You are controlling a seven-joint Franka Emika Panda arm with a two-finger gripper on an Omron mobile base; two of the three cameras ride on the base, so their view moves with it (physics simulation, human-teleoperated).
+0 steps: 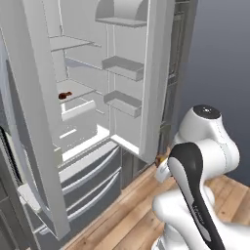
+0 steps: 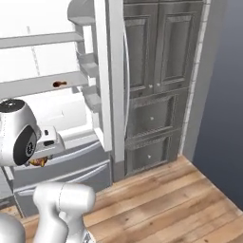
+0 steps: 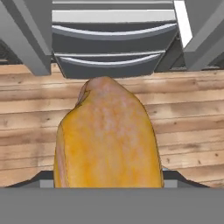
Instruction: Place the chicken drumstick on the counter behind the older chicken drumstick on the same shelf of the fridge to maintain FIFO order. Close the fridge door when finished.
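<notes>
Golden and fat, the chicken drumstick [image 3: 107, 135] sits right up against the hand camera, clamped in the gripper [image 2: 38, 162], its long axis running away from the hand toward the wood floor [image 3: 188, 122] and the fridge's bottom drawers [image 3: 114, 43]. From the left base view a sliver of it shows at the hand [image 1: 158, 160], low beside the open fridge door [image 1: 155, 73]. The older drumstick [image 1: 65, 95] lies small and dark on the white shelf [image 1: 78, 93], well above and ahead-left of the gripper; from the right it shows at the shelf's front edge [image 2: 59, 84]. I'd judge the coming lift must carry the held piece up, over and past that one to the shelf's back. No writing or brand is legible anywhere.
</notes>
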